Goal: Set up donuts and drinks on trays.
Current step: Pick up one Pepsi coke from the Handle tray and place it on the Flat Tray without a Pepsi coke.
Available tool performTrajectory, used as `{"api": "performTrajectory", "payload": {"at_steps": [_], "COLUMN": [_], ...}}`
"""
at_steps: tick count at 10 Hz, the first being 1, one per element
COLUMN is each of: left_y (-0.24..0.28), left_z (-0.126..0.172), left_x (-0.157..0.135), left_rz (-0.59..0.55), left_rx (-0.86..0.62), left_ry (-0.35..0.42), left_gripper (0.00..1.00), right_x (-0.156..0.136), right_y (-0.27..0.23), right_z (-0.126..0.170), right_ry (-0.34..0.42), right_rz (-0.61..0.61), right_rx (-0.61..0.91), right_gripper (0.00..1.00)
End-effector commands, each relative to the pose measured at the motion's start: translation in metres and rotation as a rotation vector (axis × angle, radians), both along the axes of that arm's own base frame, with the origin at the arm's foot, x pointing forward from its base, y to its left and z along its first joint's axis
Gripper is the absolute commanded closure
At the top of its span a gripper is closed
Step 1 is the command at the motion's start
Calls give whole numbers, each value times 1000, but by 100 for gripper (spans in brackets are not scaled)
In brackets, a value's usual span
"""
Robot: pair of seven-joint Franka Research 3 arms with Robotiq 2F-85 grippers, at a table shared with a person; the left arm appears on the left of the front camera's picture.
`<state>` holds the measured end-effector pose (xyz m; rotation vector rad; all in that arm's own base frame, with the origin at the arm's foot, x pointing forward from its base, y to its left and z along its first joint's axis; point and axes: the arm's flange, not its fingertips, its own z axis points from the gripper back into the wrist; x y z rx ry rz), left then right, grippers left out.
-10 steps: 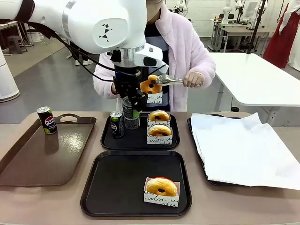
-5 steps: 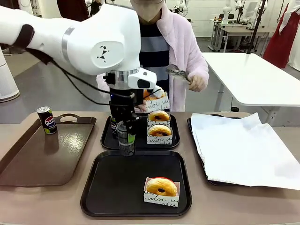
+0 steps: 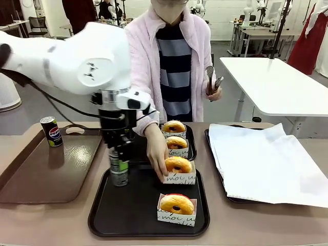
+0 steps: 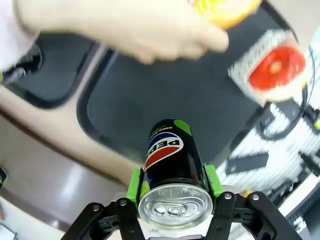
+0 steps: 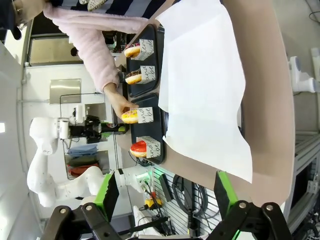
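So from the front we've got our left gripper (image 3: pixel 119 165) clamped on a Pepsi can (image 3: pixel 119 171), holding it upright over the left edge of the near black tray (image 3: pixel 102 215). The person's hand (image 3: pixel 156 154) is setting a donut (image 3: pixel 178 164) in its paper holder at that tray's far edge, with another donut (image 3: pixel 176 204) already near the front rim and two more on the far black tray (image 3: pixel 190 141). A second can (image 3: pixel 50 131) stands on the brown tray (image 3: pixel 31 189), and the person's other hand holds tongs (image 3: pixel 212 79). Over on the left wrist cam, the green pads (image 4: pixel 134 184) pinch the can (image 4: pixel 170 167) on both sides just under its silver top. We'd guess it's stiff but slick and thin-walled, so a firm mid-body grip without crushing is the way. On the right wrist cam, our right gripper (image 5: pixel 165 192) has its jaws spread wide with nothing between them, hanging off to the side of the white paper (image 5: pixel 205 85), with the black trays beyond it.
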<state>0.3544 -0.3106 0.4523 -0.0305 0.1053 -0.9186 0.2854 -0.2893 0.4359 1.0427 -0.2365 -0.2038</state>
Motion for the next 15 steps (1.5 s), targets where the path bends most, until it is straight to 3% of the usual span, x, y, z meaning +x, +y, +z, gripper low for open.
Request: {"api": "performTrajectory", "payload": {"at_steps": [1,2,7,10,15], "left_y": [51,64,50,23,-9], "left_z": [47,56,52,40,-3], "left_x": [-62,-78,-62,-11,45], "left_rz": [-29,-7,-7,-19,-28], "left_rx": [29,33,39,41,-58], "left_ry": [-40,-76,-131,-210,-174], "left_gripper": [42,42,42,42,42], "right_x": [0,0,0,0,0], "right_y": [-1,-1,-1,-1,-1], "right_z": [0,0,0,0,0], "right_ry": [-8,-8,-8,-8,-8], "right_rz": [2,2,2,2,2], "right_rx": [7,7,7,7,7], "right_gripper": [0,0,0,0,0]}}
